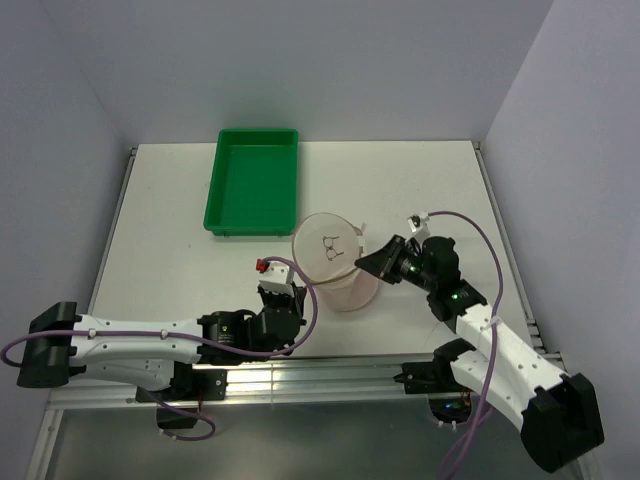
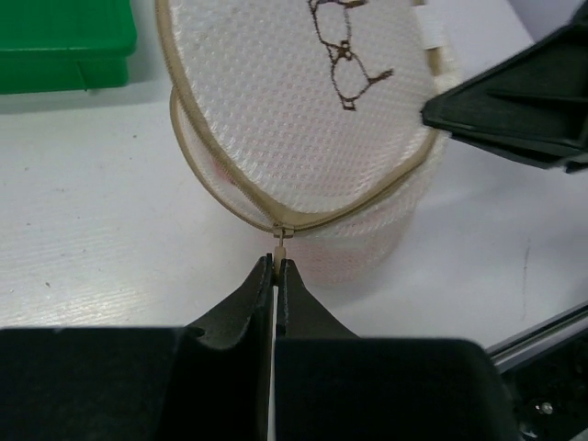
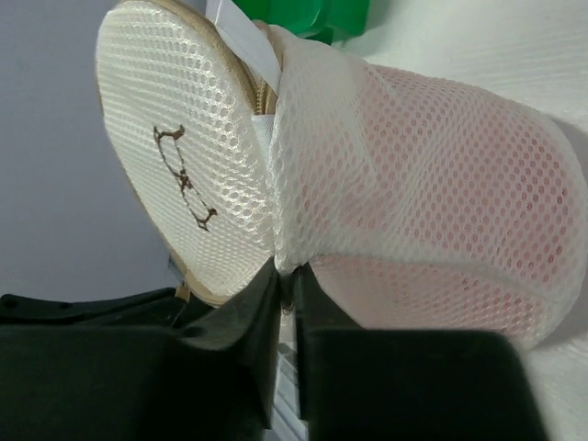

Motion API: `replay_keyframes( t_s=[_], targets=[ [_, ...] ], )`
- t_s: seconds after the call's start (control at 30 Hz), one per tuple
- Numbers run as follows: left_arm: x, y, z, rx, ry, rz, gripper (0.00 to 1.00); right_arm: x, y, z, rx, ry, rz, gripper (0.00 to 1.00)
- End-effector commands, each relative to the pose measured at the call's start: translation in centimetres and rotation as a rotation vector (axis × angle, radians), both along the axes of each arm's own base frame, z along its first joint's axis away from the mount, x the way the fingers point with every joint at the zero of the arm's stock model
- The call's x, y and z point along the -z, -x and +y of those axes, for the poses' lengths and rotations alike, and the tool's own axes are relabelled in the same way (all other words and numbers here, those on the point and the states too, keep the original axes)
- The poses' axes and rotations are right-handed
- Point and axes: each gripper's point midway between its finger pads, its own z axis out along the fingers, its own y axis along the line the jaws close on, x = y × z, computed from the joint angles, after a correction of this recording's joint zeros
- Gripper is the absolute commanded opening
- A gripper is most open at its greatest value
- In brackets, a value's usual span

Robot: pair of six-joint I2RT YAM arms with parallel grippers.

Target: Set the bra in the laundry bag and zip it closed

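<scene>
The round white mesh laundry bag (image 1: 335, 262) lies mid-table, its flat face with a dark printed mark tilted up. The pale pink bra (image 3: 441, 239) shows through the mesh inside it. My left gripper (image 2: 276, 264) is shut on the cream zipper pull (image 2: 280, 246) at the bag's (image 2: 303, 101) near rim. My right gripper (image 3: 287, 276) is shut on a fold of the bag's mesh (image 3: 303, 175) at its right side, and shows in the top view (image 1: 375, 262) too.
A green plastic tray (image 1: 253, 180) stands behind the bag, near its far-left rim. My right gripper's black finger (image 2: 514, 96) reaches in at the bag's right side in the left wrist view. The table's metal front rail (image 1: 320, 375) runs below the arms.
</scene>
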Motion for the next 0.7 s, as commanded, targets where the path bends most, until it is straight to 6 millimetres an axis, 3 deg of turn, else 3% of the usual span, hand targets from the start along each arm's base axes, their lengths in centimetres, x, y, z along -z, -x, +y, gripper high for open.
replay_keyframes(
  t_s=[0.0, 0.03, 0.07, 0.13, 0.17, 0.23, 0.27, 0.3, 0.37, 0.43, 0.5, 0.67],
  targets=[
    [-2.0, 0.1, 0.9, -0.015, -0.001, -0.052, 0.00, -3.5, -2.2, 0.7, -0.071, 0.042, -0.140, 0.23],
    [-2.5, 0.5, 0.3, 0.003, 0.012, -0.058, 0.00, -3.1, -2.4, 0.8, -0.076, 0.054, -0.123, 0.37],
    [-3.4, 0.6, -0.5, 0.017, 0.044, -0.064, 0.00, -3.1, -2.8, 0.5, -0.048, 0.073, -0.122, 0.65],
    [-3.5, 0.7, -1.6, 0.042, 0.023, -0.078, 0.00, -3.1, -3.1, -0.3, -0.003, 0.100, -0.123, 0.83],
    [-4.5, 0.7, -2.5, 0.049, 0.059, -0.088, 0.00, -3.2, -3.0, -1.1, 0.038, 0.122, -0.130, 0.91],
    [-4.0, 0.7, -4.0, 0.083, 0.026, -0.101, 0.00, -4.6, -2.3, -1.9, 0.070, 0.116, -0.179, 0.91],
    [-5.0, 0.6, -4.8, 0.093, 0.044, -0.117, 0.00, -3.8, -1.7, -2.3, 0.088, 0.126, -0.147, 0.91],
    [-4.5, 0.7, -5.7, 0.110, 0.024, -0.118, 0.00, -3.9, -1.2, -2.4, 0.096, 0.118, -0.151, 0.90],
    [-5.3, 0.7, -6.8, 0.122, 0.037, -0.130, 0.00, -3.4, 0.4, -2.5, 0.114, 0.086, -0.128, 0.88],
    [-5.7, 0.9, -8.2, 0.153, 0.044, -0.143, 0.00, -3.4, 1.7, -2.1, 0.132, 0.026, -0.114, 0.86],
    [-5.4, 0.8, -9.0, 0.164, 0.038, -0.145, 0.00, -2.0, 2.8, -1.5, 0.122, -0.004, -0.080, 0.82],
    [-5.5, 1.2, -10.5, 0.195, 0.058, -0.133, 0.00, -1.7, 3.1, -1.3, 0.155, -0.037, -0.056, 0.77]
  ],
)
